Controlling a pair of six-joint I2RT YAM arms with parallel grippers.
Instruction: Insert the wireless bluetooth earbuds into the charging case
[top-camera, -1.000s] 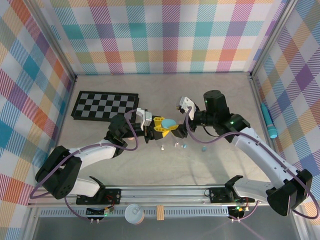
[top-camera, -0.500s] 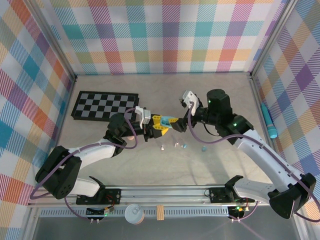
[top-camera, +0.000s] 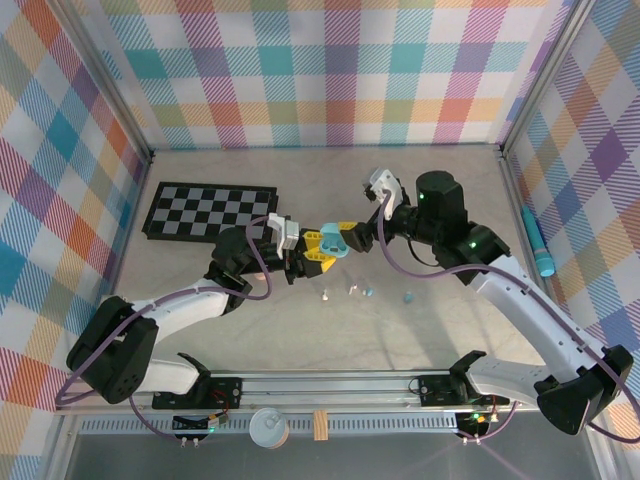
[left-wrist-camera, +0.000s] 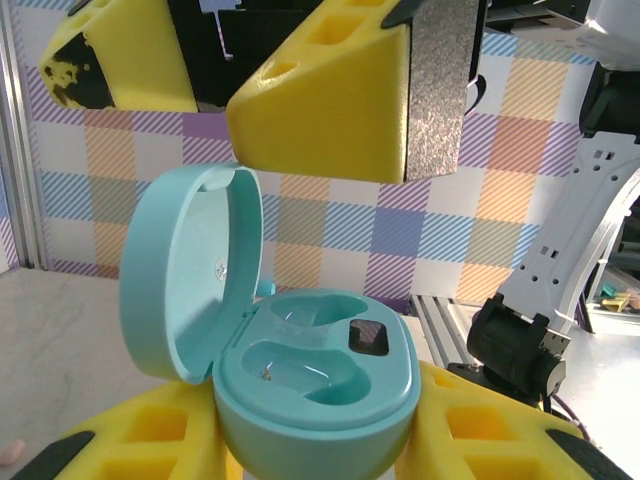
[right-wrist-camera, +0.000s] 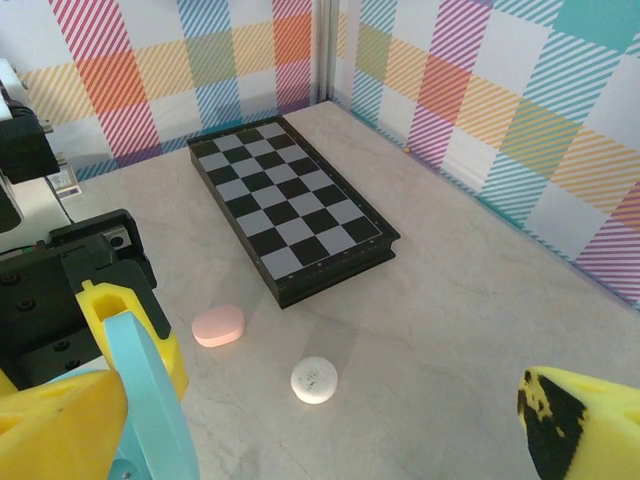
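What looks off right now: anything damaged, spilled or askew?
Nothing spilled or broken. One yellow finger of the right gripper has black, worn-looking patches. The blue case, held open in the left gripper, has both wells empty; small earbuds lie loose on the table nearby.

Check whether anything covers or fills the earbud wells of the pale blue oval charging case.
Nothing visible does: the lid of the pale blue oval charging case stands swung open, and both moulded wells look empty.
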